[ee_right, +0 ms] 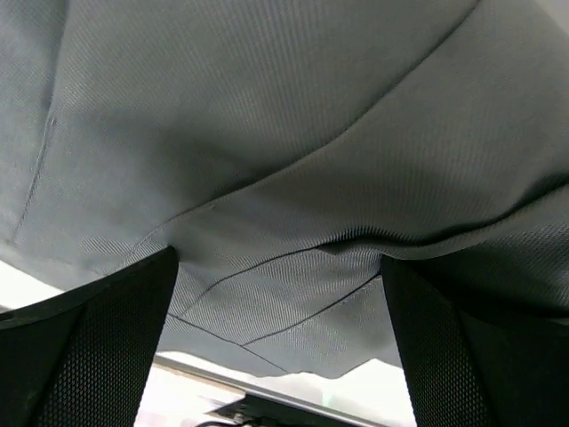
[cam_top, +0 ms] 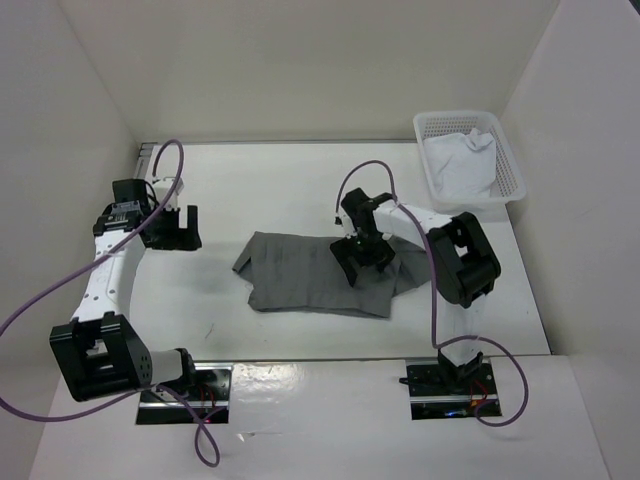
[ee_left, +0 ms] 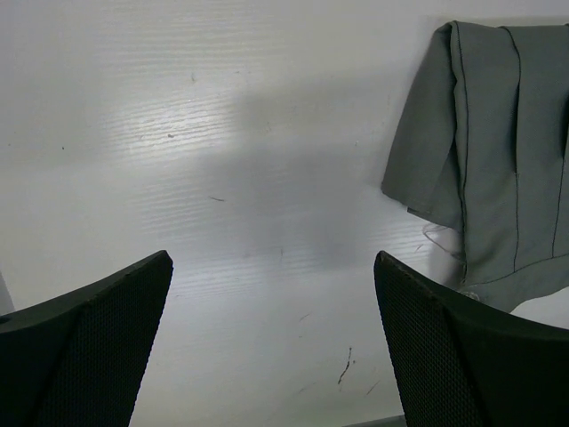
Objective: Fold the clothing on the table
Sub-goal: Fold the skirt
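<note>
Near the middle of the counter point(cam_top: 270, 180), sprawled flat but rumpled and partly doubled over: the dark grey skirt point(cam_top: 305, 275), probably light, limp and quick to sag, so best pinched at a hem corner or the waistband, not mid-panel. Low over its two o'clock part, jaws gaping, nothing clamped, fabric filling the view between the fingers: the right end effector point(cam_top: 364, 264). Well apart at nine o'clock, above bare counter, equally wide and empty: the left end effector point(cam_top: 182, 234).
</note>
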